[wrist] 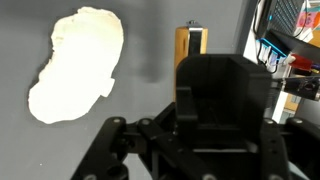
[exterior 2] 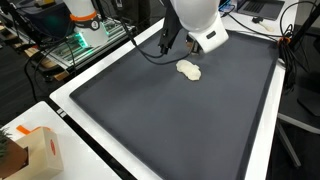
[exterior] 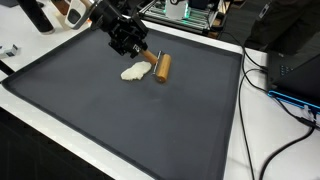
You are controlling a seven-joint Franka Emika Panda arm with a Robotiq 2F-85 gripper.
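Wrist view: the dark housing of the gripper (wrist: pixel 195 70) fills the foreground, hiding its own fingertips. Just beyond it, the wooden rolling pin (wrist: pixel 192 45) runs straight away from the camera on the dark grey mat (wrist: pixel 145 30). Off to one side lies a flattened, pale piece of dough (wrist: pixel 75 65), an irregular oval apart from the pin. In an exterior view, the bare front stretch of the mat (exterior: pixel 120 125) comes first, bordered by the white desk (exterior: pixel 240 135). Past it, toward the mat's far edge, the dough (exterior: pixel 133 72) rests flat. The rolling pin (exterior: pixel 162 67) lies just beside it, not quite touching. The pin's thin handle slants up into the gripper (exterior: pixel 141 52), which stands clamped on that handle with the barrel low over the mat. Black cables (exterior: pixel 285 100) trail over the desk at the side. In an exterior view from the opposite side, a cardboard box (exterior 2: pixel 35 150) sits nearest on the desk (exterior 2: pixel 100 135). Then comes the wide mat (exterior 2: pixel 170 120), and the dough (exterior 2: pixel 189 69) lies far back beneath the white robot arm (exterior 2: pixel 195 15).
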